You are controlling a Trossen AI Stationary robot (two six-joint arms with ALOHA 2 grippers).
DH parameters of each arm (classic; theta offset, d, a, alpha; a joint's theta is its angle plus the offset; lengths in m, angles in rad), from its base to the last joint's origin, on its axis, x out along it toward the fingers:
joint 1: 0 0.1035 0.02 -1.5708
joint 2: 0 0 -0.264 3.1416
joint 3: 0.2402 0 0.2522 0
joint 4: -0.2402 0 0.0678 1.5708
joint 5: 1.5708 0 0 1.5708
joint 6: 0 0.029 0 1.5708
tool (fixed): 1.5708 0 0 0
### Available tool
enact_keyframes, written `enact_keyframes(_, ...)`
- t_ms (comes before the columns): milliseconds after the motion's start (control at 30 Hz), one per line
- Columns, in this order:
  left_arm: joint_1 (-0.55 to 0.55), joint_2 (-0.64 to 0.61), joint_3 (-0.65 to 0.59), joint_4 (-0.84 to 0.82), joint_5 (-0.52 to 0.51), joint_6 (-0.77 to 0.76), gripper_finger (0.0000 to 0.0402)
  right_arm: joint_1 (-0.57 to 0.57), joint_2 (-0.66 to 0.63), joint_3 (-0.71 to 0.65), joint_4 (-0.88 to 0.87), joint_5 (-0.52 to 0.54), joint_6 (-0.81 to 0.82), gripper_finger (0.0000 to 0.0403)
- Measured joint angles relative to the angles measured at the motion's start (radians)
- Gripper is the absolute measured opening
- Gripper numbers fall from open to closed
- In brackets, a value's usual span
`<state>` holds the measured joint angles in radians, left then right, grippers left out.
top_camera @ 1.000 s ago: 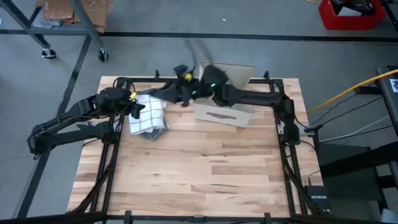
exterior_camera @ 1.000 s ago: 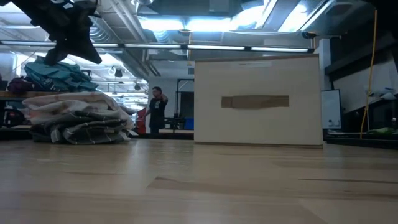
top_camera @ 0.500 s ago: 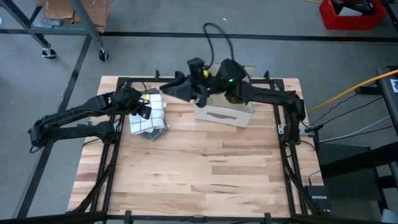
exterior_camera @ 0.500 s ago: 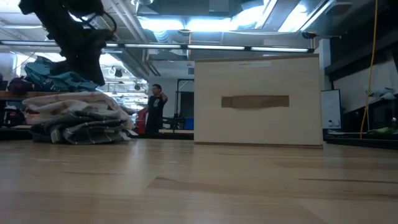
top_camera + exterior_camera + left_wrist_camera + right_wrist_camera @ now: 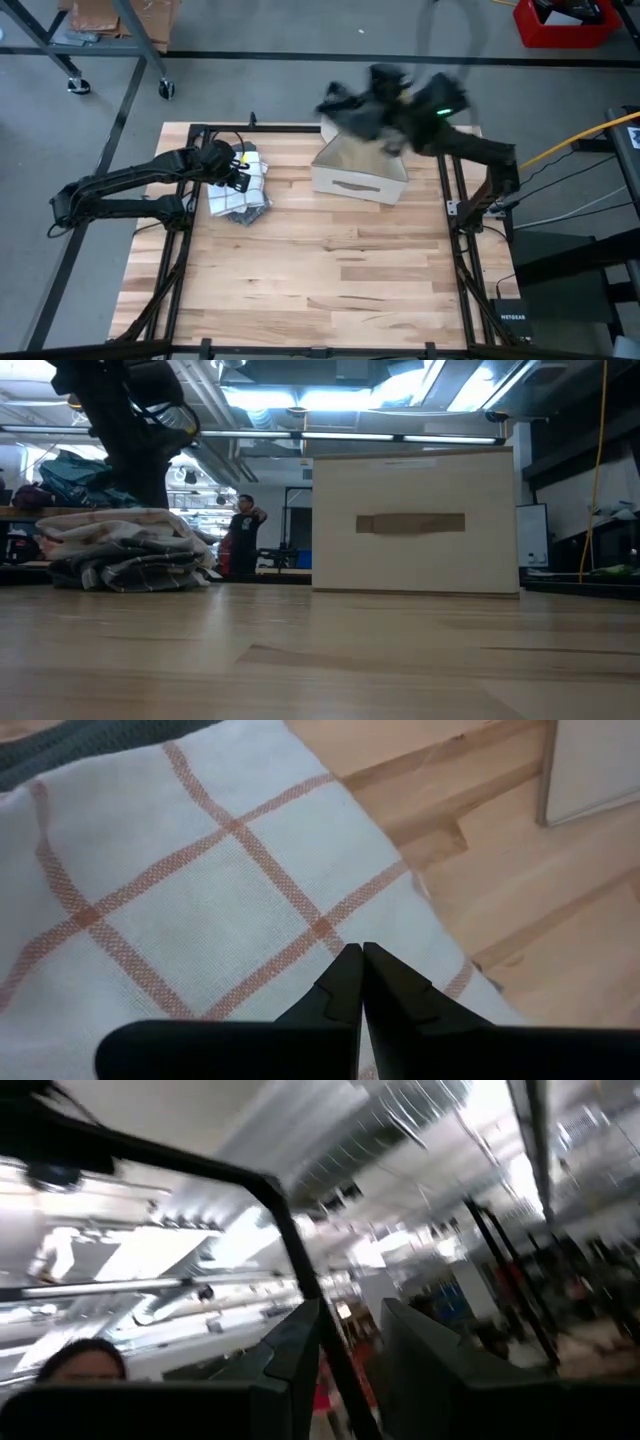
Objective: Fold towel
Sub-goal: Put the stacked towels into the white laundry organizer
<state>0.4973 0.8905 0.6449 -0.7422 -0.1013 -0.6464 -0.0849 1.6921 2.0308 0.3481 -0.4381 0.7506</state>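
The towel lies folded in a stack at the table's far left, with a white, orange-checked layer on top and a dark checked layer beneath. In the low view the stack rests flat on the wood. My left gripper is shut and points steeply down over the stack's top layer; in the high view it stands at the stack's far edge. My right gripper is raised high above the box's far side and points up at the ceiling. It is open, with nothing between its fingers. My left gripper's shut fingertips come slanting down from the table's left at the white checked top layer. I cannot tell whether they touch the cloth.
A pale box with a handle slot stands at the far middle of the table, right of the towel. Bare wooden tabletop fills the near half. A person stands in the room beyond the table.
My left gripper has come down toward the towel stack and tipped more steeply downward, staying shut. My right arm has swung up and toward the table's far right, from beside the towel to high over the box. The towel stack has stayed in place.
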Motion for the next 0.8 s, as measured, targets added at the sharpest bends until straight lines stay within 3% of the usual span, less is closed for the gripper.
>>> enact_keyframes(167, 0.0, 0.003, 0.0, -0.001, 0.0, 0.0, 0.0002, -0.015, -0.079, 0.009, 0.025, -0.01, -0.041, 0.0114)
enact_keyframes(300, 0.0, 0.003, 0.0, -0.001, 0.0, 0.0, 0.0002, -0.016, -0.121, 0.003, -0.13, 0.035, -0.228, 0.0114)
enact_keyframes(367, 0.0, 0.003, 0.0, -0.001, 0.0, 0.0, 0.0003, -0.014, -0.156, 0.002, -0.274, 0.122, -0.352, 0.0114)
enact_keyframes(467, 0.0, 0.003, 0.0, -0.001, 0.008, 0.0, 0.0003, -0.013, -0.222, 0.007, -0.497, 0.333, -0.514, 0.0114)
enact_keyframes(600, 0.0, 0.002, 0.0, -0.002, 0.011, 0.0, 0.0003, -0.014, -0.263, 0.008, -0.804, 0.585, -0.633, 0.0114)
enact_keyframes(800, 0.0, 0.002, 0.0, -0.003, 0.012, 0.0, 0.0003, -0.014, -0.276, 0.003, -1.233, 0.733, -0.632, 0.0114)
